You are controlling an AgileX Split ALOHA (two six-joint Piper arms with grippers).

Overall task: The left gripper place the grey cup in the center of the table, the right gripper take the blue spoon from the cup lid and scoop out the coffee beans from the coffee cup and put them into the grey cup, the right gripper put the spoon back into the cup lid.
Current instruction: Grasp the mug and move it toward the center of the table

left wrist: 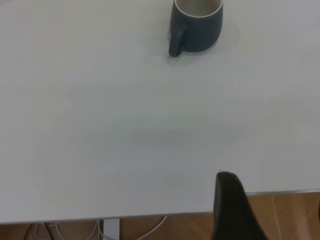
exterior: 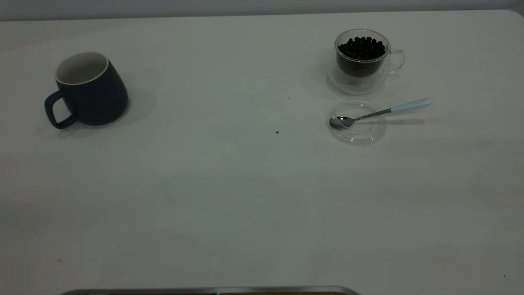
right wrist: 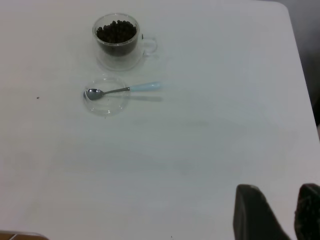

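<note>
The grey cup (exterior: 92,88), a dark mug with a white inside, stands upright and empty at the table's left; it also shows in the left wrist view (left wrist: 196,27). The glass coffee cup (exterior: 362,57) full of coffee beans stands at the far right, also in the right wrist view (right wrist: 116,40). The clear cup lid (exterior: 357,122) lies in front of it with the blue-handled spoon (exterior: 380,111) resting in it, bowl in the lid (right wrist: 106,96), handle (right wrist: 145,86) sticking out. My left gripper (left wrist: 274,210) is open, far from the mug. My right gripper (right wrist: 290,210) is open and empty, far from the spoon. Neither arm shows in the exterior view.
A stray coffee bean (exterior: 277,132) lies near the table's middle. The table's near edge (left wrist: 150,216) shows in the left wrist view, with cables below it. The table's right corner (right wrist: 285,7) is rounded.
</note>
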